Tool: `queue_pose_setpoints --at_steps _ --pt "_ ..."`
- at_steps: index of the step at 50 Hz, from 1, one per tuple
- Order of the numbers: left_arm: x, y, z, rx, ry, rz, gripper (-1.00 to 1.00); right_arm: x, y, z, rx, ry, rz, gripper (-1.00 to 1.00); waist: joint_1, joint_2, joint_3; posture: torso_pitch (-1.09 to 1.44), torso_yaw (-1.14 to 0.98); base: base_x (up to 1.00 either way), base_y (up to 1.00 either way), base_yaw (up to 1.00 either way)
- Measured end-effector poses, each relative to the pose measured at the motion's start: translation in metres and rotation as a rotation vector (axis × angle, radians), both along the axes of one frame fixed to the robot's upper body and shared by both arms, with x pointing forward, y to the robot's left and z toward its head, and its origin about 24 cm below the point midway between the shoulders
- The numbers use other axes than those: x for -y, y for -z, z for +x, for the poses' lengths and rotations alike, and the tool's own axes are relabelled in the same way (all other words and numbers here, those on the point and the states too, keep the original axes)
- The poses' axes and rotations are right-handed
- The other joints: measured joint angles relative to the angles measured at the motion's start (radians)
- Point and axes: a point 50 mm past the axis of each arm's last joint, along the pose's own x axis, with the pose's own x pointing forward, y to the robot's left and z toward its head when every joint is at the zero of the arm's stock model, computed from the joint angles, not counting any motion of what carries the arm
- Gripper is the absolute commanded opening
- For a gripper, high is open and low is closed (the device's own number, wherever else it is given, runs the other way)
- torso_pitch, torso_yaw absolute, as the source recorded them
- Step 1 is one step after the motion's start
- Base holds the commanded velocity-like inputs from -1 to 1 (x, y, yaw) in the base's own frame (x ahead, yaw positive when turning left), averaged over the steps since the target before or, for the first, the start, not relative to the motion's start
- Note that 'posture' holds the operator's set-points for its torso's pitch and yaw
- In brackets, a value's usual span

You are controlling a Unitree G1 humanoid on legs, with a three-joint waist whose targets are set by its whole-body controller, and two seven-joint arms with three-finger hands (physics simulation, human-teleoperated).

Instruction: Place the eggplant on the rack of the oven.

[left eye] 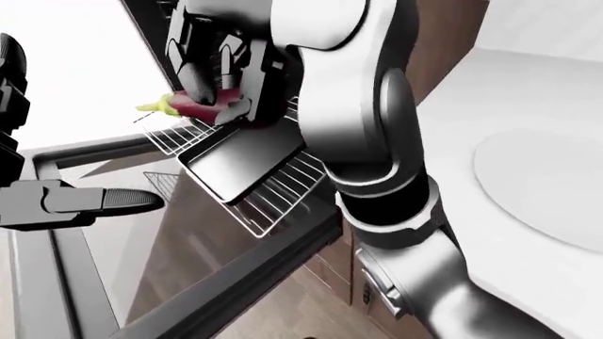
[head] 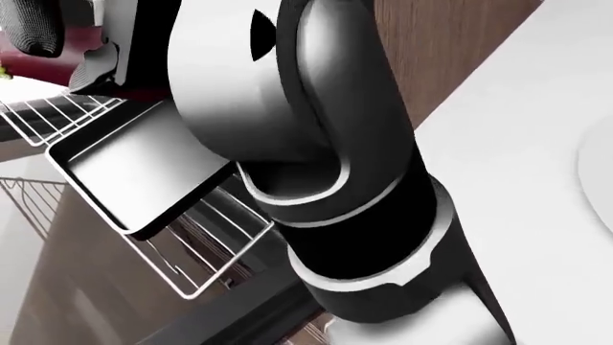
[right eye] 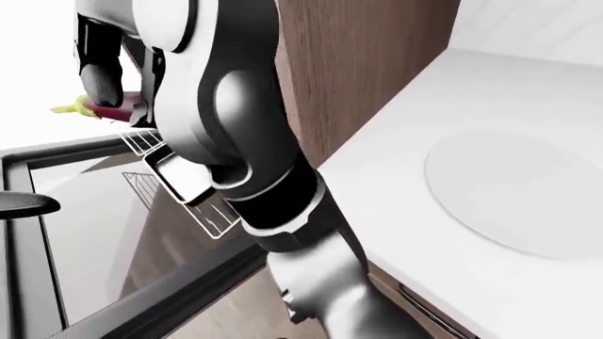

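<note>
White counter [right eye: 443, 106] runs along the right, pale and evenly lit, and there's a flat white round disc [right eye: 514, 194] lying on it near the right edge. Brown wood-grain cabinet panel [right eye: 348, 63] rises on its left, reaching up toward the top. Down low, more brown wood cabinet front [left eye: 283, 311]. Far left washes out to plain bright white.

Wire rack [left eye: 273, 194], glossy metal tray [left eye: 240, 159]

Right robot hand [left eye: 221, 74] hides most of the eggplant [left eye: 189, 107]
</note>
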Motion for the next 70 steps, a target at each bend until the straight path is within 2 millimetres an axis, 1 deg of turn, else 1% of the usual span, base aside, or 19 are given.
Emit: queue_pose_setpoints --at_steps 4,10,17,22,35,38,43,48,52,57,63,70 --pt "0.001 0.002 0.001 -0.006 0.005 0.002 1.0 -0.007 0.01 0.007 -0.017 -0.018 -0.018 -0.83 0.015 0.0 -0.005 -0.03 0.81 0.0 0.0 0.0" --pt "0.002 0.003 0.001 -0.007 0.008 0.002 1.0 -0.012 0.023 0.021 -0.051 -0.014 -0.041 -0.84 0.039 -0.002 -0.004 -0.03 0.84 0.0 0.0 0.0" --pt "0.002 0.004 0.001 -0.01 0.008 0.004 1.0 -0.018 0.025 0.035 -0.052 -0.007 -0.06 -0.85 0.065 -0.004 -0.004 -0.03 0.87 0.0 0.0 0.0" --pt "0.003 0.005 0.002 -0.012 0.007 0.007 1.0 -0.024 0.026 0.038 -0.044 -0.021 -0.06 -0.86 0.084 -0.004 -0.006 -0.03 0.9 0.0 0.0 0.0" --pt "0.001 0.001 0.001 -0.006 -0.002 0.01 1.0 -0.03 0.04 0.057 -0.086 -0.022 -0.083 -0.87 0.133 -0.004 -0.005 -0.03 0.96 0.0 0.0 0.0" --pt "0.0 0.0 0.001 -0.002 -0.009 0.012 1.0 -0.029 0.045 0.066 -0.099 -0.009 -0.1 -0.86 0.145 -0.003 -0.006 -0.03 0.97 0.0 0.0 0.0" --pt "0.001 0.0 0.001 -0.001 -0.01 0.017 1.0 -0.026 0.06 0.079 -0.129 0.016 -0.123 -0.87 0.161 -0.001 -0.007 -0.03 0.98 0.0 0.0 0.0" --pt "0.001 0.0 0.001 -0.002 -0.009 0.02 1.0 -0.027 0.07 0.086 -0.143 0.018 -0.151 -0.87 0.171 -0.001 -0.004 -0.03 0.98 0.0 0.0 0.0" --pt "0.002 0.001 0.001 -0.005 -0.007 0.021 1.0 -0.025 0.079 0.09 -0.149 0.021 -0.169 -0.88 0.176 -0.002 -0.007 -0.03 0.98 0.0 0.0 0.0" --pt "0.002 0.002 0.001 -0.003 -0.01 0.022 1.0 -0.018 0.091 0.099 -0.173 0.045 -0.176 -0.9 0.182 -0.001 -0.009 -0.03 0.98 0.0 0.0 0.0" --pt "0.002 0.003 0.001 -0.009 -0.005 0.022 1.0 -0.014 0.097 0.103 -0.161 0.073 -0.172 -0.91 0.186 -0.002 -0.009 -0.03 0.98 0.0 0.0 0.0" --pt "0.001 0.001 0.002 -0.004 -0.009 0.022 1.0 -0.014 0.096 0.104 -0.137 0.087 -0.185 -0.91 0.19 -0.003 -0.011 -0.03 0.98 0.0 0.0 0.0"
